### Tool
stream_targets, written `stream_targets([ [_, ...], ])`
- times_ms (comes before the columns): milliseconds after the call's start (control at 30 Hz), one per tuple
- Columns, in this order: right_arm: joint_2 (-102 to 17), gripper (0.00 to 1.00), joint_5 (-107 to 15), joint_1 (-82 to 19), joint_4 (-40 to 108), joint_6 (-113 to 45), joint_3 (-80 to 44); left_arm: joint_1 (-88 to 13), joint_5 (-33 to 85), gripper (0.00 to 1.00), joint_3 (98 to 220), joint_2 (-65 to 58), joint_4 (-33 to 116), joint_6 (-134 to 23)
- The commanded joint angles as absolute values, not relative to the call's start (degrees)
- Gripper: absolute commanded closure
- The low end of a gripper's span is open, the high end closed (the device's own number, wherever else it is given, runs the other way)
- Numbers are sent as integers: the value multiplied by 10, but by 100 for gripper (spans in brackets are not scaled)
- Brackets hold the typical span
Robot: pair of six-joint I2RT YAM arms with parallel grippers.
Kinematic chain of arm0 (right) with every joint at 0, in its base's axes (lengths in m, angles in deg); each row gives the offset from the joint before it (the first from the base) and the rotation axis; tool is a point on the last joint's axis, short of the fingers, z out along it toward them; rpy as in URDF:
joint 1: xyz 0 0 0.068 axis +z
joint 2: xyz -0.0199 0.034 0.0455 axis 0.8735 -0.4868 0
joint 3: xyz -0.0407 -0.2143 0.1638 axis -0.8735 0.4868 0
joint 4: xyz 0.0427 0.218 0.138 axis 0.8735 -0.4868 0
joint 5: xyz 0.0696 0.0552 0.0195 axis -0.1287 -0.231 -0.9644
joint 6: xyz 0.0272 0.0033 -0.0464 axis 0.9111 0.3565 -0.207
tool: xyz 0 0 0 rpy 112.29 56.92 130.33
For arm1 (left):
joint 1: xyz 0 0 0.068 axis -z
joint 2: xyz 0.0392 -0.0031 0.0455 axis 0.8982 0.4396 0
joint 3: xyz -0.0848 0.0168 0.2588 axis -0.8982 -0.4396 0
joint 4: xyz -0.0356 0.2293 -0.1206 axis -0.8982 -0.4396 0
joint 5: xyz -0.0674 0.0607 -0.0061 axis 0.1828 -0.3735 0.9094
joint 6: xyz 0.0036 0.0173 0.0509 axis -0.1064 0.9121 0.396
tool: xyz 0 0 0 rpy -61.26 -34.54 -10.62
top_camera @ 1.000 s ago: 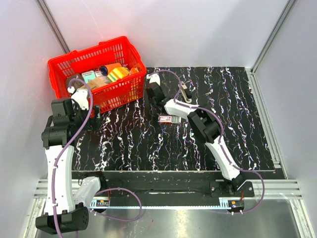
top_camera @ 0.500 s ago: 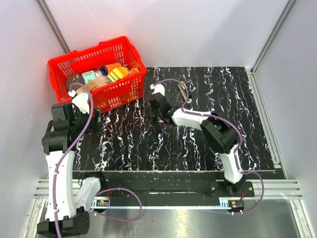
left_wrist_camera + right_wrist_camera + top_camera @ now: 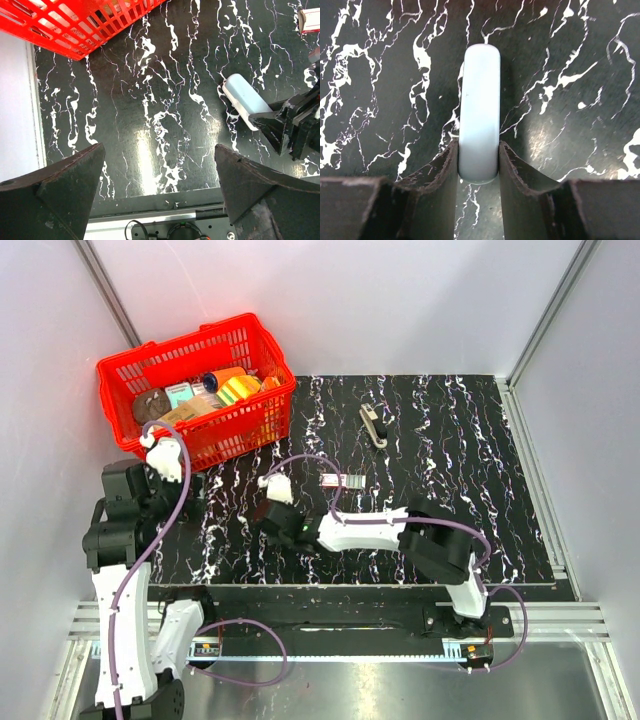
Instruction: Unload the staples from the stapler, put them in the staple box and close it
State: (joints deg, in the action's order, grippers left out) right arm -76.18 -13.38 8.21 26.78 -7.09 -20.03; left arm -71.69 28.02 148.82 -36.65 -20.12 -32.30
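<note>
The stapler (image 3: pixel 373 425), small, dark with silvery metal, lies on the black marbled mat at the back centre, away from both grippers. My right gripper (image 3: pixel 278 508) reaches across to the front left of the mat and is shut on a pale blue-white slim bar (image 3: pixel 277 487). In the right wrist view the bar (image 3: pixel 480 110) sits between the two fingers (image 3: pixel 440 170) just above the mat. My left gripper (image 3: pixel 160 200) is open and empty over the mat's front left. Its view shows the bar (image 3: pixel 245 100) and the right gripper (image 3: pixel 280 125).
A red basket (image 3: pixel 120 375) full of items stands at the back left, and its wall (image 3: pixel 75 30) shows in the left wrist view. A small red-and-white box (image 3: pixel 342 481) lies mid-mat, also in the left wrist view (image 3: pixel 310 20). Walls close in the sides.
My right arm has swung from beside the basket toward the front left of the mat. The left arm has shifted slightly. The stapler has not moved.
</note>
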Motion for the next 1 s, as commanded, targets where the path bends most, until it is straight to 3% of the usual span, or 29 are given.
stream_targets([
  [0,-785,78,-91,102,194,5,-243,-721,288,3,1512,-380,-214,-307],
  [167,-813,57,-101,109,154,6,-281,-720,296,3,1530,-382,-229,-304],
  [400,-826,56,-95,109,134,-21,-323,-719,299,2,1534,-387,-238,-300],
  [600,-833,68,-103,109,127,-24,-340,-719,303,2,1522,-387,-237,-296],
  [800,-801,93,-76,106,142,-18,-343,-720,328,3,1510,-374,-223,-291],
  [967,-716,100,-82,86,275,46,-266,-719,403,9,1499,-344,-194,-296],
])
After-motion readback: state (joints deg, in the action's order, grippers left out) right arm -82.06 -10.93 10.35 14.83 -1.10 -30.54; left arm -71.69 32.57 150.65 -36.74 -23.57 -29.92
